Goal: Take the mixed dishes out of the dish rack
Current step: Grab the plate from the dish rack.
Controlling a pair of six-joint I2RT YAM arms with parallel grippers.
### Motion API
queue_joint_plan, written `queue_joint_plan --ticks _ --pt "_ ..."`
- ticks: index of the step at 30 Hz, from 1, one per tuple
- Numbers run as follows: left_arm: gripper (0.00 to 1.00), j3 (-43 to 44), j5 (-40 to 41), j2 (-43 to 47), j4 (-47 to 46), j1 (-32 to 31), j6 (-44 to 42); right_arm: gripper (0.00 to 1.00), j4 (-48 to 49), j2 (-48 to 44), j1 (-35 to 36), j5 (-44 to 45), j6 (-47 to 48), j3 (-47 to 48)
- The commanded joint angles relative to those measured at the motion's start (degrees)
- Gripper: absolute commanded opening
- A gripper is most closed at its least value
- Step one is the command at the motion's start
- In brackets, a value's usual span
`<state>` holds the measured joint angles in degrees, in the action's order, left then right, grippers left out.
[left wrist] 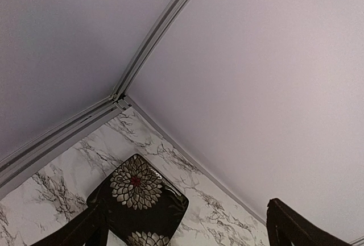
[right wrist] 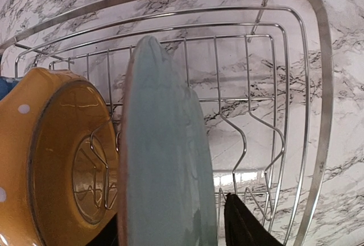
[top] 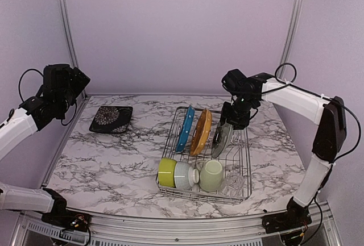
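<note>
The silver wire dish rack [top: 245, 149] stands right of centre. The blue dotted plate [top: 185, 128], the orange plate [top: 201, 131] and the pale grey-green plate [top: 221, 140] stand upright in it. The lime-green bowl [top: 166, 172], white ribbed bowl [top: 183, 175], pale green mug [top: 211, 175] and clear glass [top: 232, 183] sit along its front. The black flowered plate [top: 111, 119] lies on the table at far left. My right gripper [top: 230, 124] is open, its jaws astride the top of the grey-green plate [right wrist: 165, 161]; one fingertip [right wrist: 244, 226] stands just off it. My left gripper [top: 79, 81] is open and empty, raised above the black plate [left wrist: 139, 200].
The marble table [top: 114, 161] ends at purple walls behind and on both sides. Metal frame posts [top: 65, 30] stand in the back corners. The orange plate [right wrist: 51, 161] stands close to the left of the grey-green plate in the right wrist view, with rack tines [right wrist: 244, 138] to the right.
</note>
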<state>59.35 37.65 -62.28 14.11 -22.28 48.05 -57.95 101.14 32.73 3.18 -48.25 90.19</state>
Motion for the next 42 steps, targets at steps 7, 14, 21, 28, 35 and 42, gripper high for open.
queue_joint_plan --ticks 7,14,21,28,35,42 --pt "0.99 -1.5 1.1 1.6 1.7 0.0 0.6 0.33 -1.4 1.7 2.0 1.6 -0.1 4.5" --pt "0.99 -1.6 1.4 1.6 1.7 -0.1 0.3 0.22 -7.5 4.2 3.0 4.9 -0.6 10.2" --pt "0.99 -2.4 1.6 1.9 1.5 0.0 0.2 0.1 -11.9 6.0 3.8 5.8 -1.5 14.9" --pt "0.99 -2.7 1.1 1.4 0.1 0.0 -0.1 0.04 -14.9 5.8 3.9 7.1 -2.1 19.0" --pt "0.99 -2.3 0.2 0.1 -0.6 0.0 0.2 0.02 -18.4 5.8 3.9 8.4 -2.5 24.2" --pt "0.99 -2.3 -0.1 -0.3 -1.2 0.0 0.0 0.0 -20.6 5.2 4.0 9.0 -1.9 27.0"
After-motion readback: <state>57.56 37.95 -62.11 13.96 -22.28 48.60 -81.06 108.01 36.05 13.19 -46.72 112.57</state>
